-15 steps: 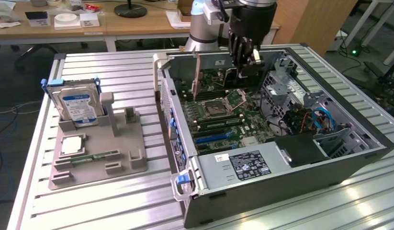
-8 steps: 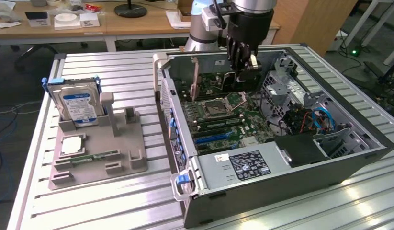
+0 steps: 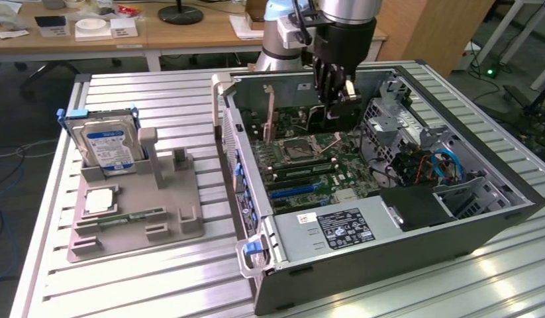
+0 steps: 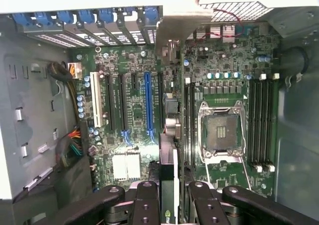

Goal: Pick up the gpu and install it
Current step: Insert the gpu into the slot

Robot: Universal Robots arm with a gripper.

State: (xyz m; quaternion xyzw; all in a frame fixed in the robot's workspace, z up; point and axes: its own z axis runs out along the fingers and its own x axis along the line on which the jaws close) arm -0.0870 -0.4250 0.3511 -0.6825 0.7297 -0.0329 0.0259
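Jaws clamped on the gpu (image 4: 168, 185), gripping it edge-on between the black fingers (image 4: 145, 205). It is a thin card with a green board edge and a black face, upright in the grip.

Arm (image 3: 347, 13) stands at 12 o'clock in the exterior view, its tip inside the open computer case (image 3: 387, 265). The case lies on its side on the slatted metal bench (image 3: 157, 99). The gpu hangs inside the case over the motherboard (image 4: 132, 135), toward the case's 12 o'clock end.

In the wrist view the card's line runs between the long blue slot (image 4: 148, 105) and the CPU socket (image 4: 222, 130), closer to the blue slot. Cannot tell whether the card's lower edge touches any slot.

Power supply (image 3: 330, 228) sits at the case's 6 o'clock end in the exterior view. A grey fixture (image 3: 171, 189) sits at 9 o'clock on the bench, well apart from the case. It carries a silver hard drive (image 3: 108, 147) standing upright with a blue-white label. A narrow green RAM strip (image 3: 131, 216) stands on its long edge on it toward 7 o'clock.
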